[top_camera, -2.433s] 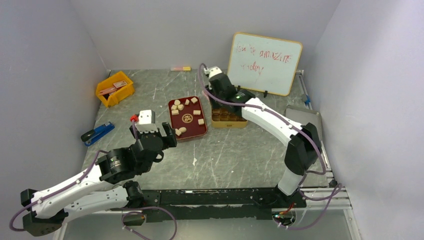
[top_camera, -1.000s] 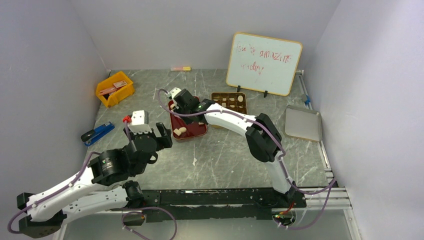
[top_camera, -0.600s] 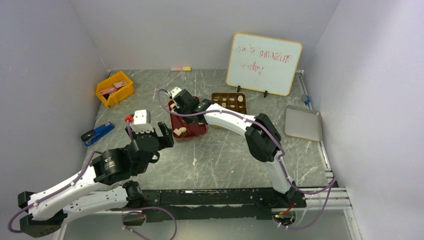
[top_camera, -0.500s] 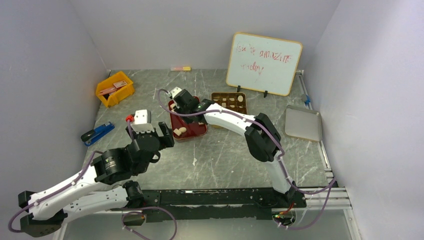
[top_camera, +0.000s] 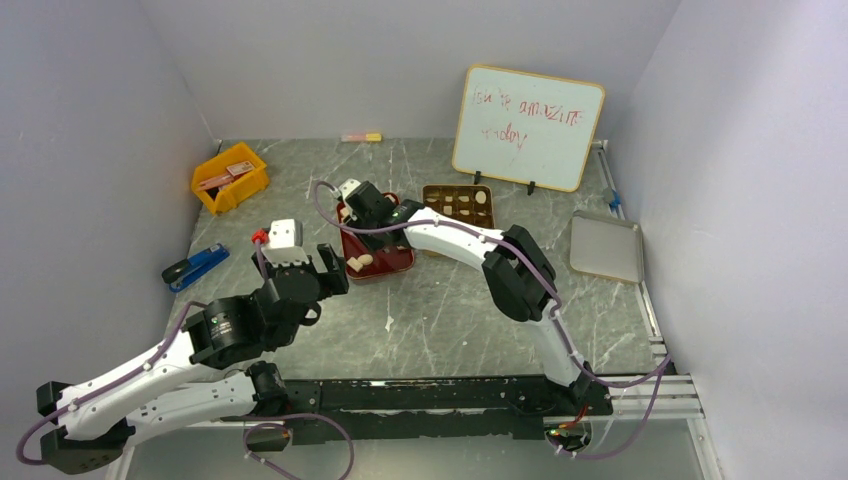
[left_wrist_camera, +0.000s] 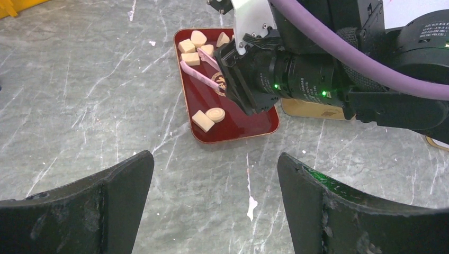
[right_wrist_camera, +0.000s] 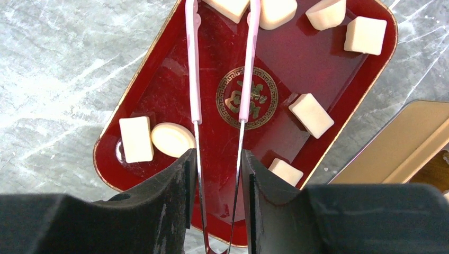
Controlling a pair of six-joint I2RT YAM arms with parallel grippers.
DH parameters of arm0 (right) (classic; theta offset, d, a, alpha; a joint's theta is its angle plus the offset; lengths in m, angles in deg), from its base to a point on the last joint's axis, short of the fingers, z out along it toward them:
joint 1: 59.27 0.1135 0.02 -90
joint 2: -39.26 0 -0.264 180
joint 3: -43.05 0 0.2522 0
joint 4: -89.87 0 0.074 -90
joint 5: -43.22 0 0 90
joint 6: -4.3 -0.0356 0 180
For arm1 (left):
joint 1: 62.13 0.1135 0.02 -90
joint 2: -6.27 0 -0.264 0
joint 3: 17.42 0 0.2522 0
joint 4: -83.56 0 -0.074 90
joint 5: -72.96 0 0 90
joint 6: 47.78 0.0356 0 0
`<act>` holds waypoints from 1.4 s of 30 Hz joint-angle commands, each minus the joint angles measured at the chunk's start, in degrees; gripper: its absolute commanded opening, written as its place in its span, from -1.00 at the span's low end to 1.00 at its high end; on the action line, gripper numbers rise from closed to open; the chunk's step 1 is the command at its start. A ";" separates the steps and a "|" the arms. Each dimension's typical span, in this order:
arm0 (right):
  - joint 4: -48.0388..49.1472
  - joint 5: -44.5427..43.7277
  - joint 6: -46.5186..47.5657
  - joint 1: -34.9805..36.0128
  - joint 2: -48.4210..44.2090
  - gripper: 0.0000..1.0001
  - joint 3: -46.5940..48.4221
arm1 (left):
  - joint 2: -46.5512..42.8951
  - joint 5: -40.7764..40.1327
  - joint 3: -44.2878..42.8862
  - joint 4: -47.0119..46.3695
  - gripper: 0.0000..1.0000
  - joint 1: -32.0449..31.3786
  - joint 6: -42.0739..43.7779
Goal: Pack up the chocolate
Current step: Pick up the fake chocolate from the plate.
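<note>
Right end effector (right_wrist_camera: 217, 159) grasps tweezers (right_wrist_camera: 193, 79), tips apart over chocolate (right_wrist_camera: 311, 115) in tray (right_wrist_camera: 328, 74); left end effector (left_wrist_camera: 214, 161) released.

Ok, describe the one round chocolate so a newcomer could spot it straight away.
Find the dark red tray mid-table. In its corner nearest the left gripper two pale chocolates lie side by side. The round chocolate is the flat disc; its neighbour is a square block.
</note>
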 commanded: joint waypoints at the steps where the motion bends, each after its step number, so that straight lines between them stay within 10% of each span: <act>1: 0.54 0.95 -0.14 0.09 0.40 -0.22 2.96 | 0.12 -0.73 -0.10 -1.62 0.82 -0.28 0.36; 10: -0.91 1.53 0.77 -0.13 3.66 -0.25 6.17 | -0.15 -1.13 0.43 -1.71 0.83 -0.32 0.40; 25: -0.26 1.81 -0.63 -0.10 -2.59 -0.90 0.10 | 0.12 0.02 0.43 -2.13 0.82 -0.28 -0.29; 42: 0.82 -0.60 -2.02 0.17 -13.37 -0.99 -7.47 | 0.31 0.73 1.02 -2.81 0.81 -0.27 -0.92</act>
